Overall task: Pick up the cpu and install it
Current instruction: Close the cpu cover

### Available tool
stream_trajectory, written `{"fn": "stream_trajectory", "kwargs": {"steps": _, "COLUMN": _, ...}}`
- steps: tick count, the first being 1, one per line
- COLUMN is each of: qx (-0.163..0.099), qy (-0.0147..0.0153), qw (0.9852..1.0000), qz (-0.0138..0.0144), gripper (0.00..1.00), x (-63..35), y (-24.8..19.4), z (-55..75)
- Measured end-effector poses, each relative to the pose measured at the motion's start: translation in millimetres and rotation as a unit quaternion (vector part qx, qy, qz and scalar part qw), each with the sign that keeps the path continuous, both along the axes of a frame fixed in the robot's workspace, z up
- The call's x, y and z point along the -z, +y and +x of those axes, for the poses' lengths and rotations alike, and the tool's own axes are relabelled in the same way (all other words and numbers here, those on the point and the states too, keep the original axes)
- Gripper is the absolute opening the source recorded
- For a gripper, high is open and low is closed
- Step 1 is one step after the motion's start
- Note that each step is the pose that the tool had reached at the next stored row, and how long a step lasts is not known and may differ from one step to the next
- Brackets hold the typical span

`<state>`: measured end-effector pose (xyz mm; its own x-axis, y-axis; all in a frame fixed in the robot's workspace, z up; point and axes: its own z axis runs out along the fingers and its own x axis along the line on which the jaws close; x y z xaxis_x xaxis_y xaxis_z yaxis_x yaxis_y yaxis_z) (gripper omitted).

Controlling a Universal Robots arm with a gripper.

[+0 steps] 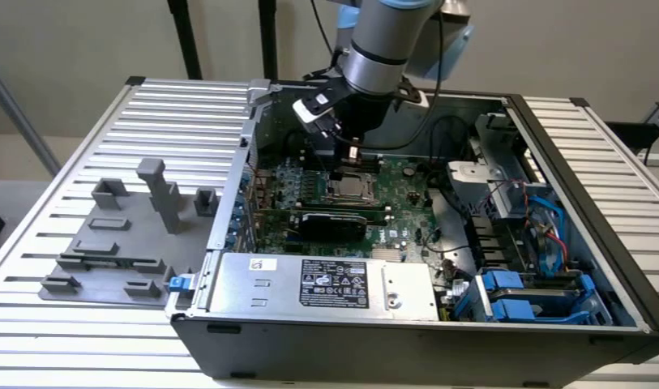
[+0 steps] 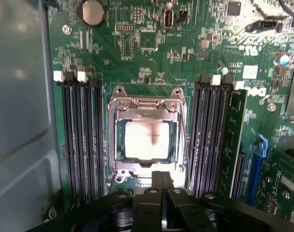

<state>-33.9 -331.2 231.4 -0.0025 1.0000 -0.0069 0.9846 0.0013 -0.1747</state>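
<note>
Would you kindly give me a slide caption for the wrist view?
Shut gripper over the cpu, which sits within the socket frame between the motherboard's memory slots.

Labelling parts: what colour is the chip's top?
The chip is pale silvery-grey, clearest in the wrist view.

Soft, even light fills the case [image 1: 416, 347], while glare whitens the top of the cpu [image 2: 146, 140].

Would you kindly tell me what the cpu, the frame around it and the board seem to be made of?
The cpu: metal top, probably plated, its smooth face glaring pale. The socket frame: likely stamped steel, silvery with bright bent edges. The motherboard: green lacquered laminate, apparently fibreglass, carrying fine traces and soldered parts.
</note>
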Motion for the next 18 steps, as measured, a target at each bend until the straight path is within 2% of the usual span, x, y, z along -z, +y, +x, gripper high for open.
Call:
{"fn": "stream_trajectory", "kwargs": {"steps": 3, "qx": 0.0, "qy": 0.0046, "qw": 1.0, "qz": 0.0007, "gripper": 0.11, "x": 0.9, "y": 0.4, "z": -4.8}}
{"fn": "stream_trajectory", "kwargs": {"steps": 5, "qx": 0.0, "qy": 0.0061, "qw": 1.0, "qz": 0.0007, "gripper": 0.11, "x": 2.2, "y": 0.8, "z": -6.2}}
{"fn": "stream_trajectory", "kwargs": {"steps": 13, "qx": 0.0, "qy": 0.0073, "qw": 1.0, "qz": 0.0008, "gripper": 0.11, "x": 15.3, "y": 4.0, "z": -6.4}}
{"fn": "stream_trajectory", "kwargs": {"steps": 18, "qx": 0.0, "qy": 0.008, "qw": 1.0, "qz": 0.0007, "gripper": 0.11, "x": 24.4, "y": 4.3, "z": -6.4}}
